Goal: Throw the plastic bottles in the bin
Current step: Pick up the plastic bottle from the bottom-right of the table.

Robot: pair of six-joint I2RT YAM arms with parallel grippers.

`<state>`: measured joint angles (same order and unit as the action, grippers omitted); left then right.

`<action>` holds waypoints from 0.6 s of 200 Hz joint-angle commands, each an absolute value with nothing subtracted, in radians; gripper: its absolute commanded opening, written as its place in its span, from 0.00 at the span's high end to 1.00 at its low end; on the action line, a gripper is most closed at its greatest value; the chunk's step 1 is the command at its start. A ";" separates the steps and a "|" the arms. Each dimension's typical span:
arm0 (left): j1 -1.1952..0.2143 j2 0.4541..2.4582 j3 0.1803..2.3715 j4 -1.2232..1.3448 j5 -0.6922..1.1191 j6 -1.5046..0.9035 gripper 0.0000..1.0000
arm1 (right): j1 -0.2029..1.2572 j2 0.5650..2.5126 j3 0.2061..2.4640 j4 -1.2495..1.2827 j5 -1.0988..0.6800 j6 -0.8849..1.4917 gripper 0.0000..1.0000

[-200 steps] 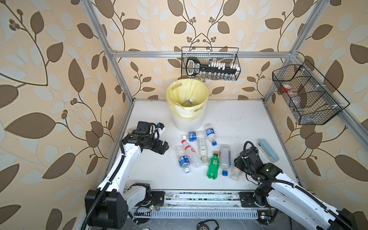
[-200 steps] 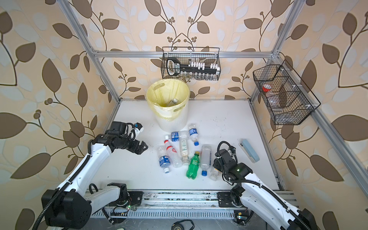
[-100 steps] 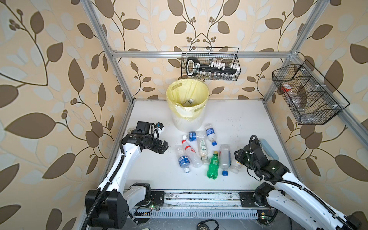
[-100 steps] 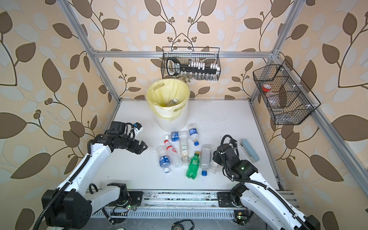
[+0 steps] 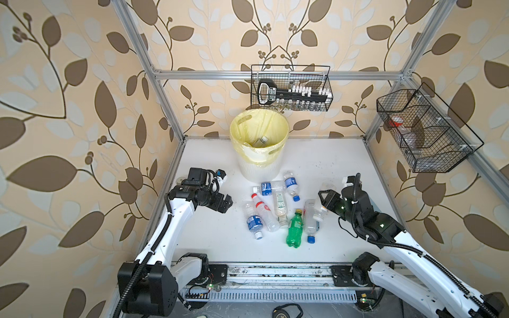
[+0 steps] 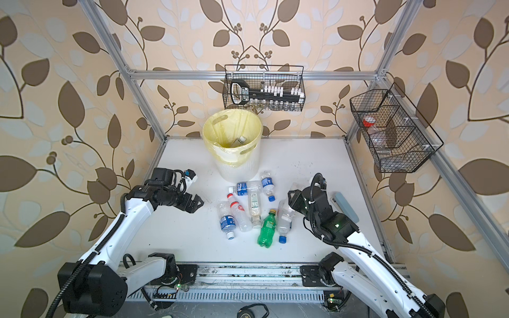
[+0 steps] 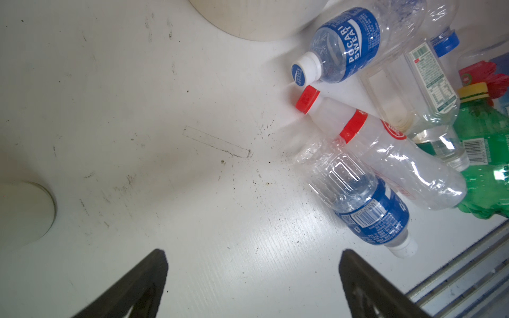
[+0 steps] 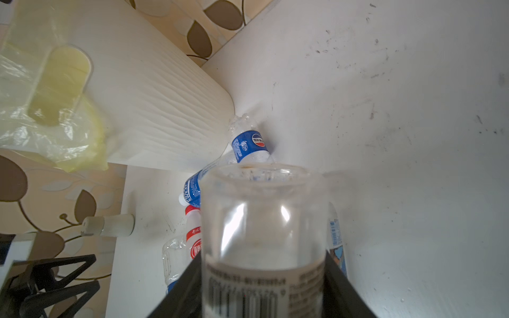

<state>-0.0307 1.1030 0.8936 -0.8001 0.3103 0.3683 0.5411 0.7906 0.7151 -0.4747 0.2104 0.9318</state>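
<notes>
A: State of the right gripper (image 8: 262, 275)?
B: Clamped on a clear white-labelled plastic bottle (image 8: 264, 234).
A: And the left gripper (image 5: 224, 202)?
B: Spread wide, empty; loose plastic bottles (image 5: 280, 205) lie heaped between both grippers, before the round white ribbed bin (image 5: 259, 168).

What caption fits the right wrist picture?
Right gripper holds a clear bottle, with the bin and more bottles in view.
</notes>
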 commanded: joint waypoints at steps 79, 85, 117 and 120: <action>-0.012 1.111 0.903 -0.813 0.348 0.373 0.01 | 0.580 0.989 1.004 -0.329 0.165 0.831 0.60; -0.013 1.113 0.903 -0.813 0.350 0.374 0.01 | 0.580 1.004 1.027 -0.328 0.163 0.821 0.60; -0.011 1.129 0.907 -0.810 0.339 0.373 0.01 | 0.580 1.077 1.146 -0.317 0.148 0.792 0.60; -0.011 1.130 0.906 -0.810 0.338 0.373 0.01 | 0.580 1.081 1.155 -0.317 0.145 0.790 0.60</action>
<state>-0.0242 1.1198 0.8936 -0.8009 0.3141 0.3668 0.5758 1.0489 1.0645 -0.3531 0.1677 0.8318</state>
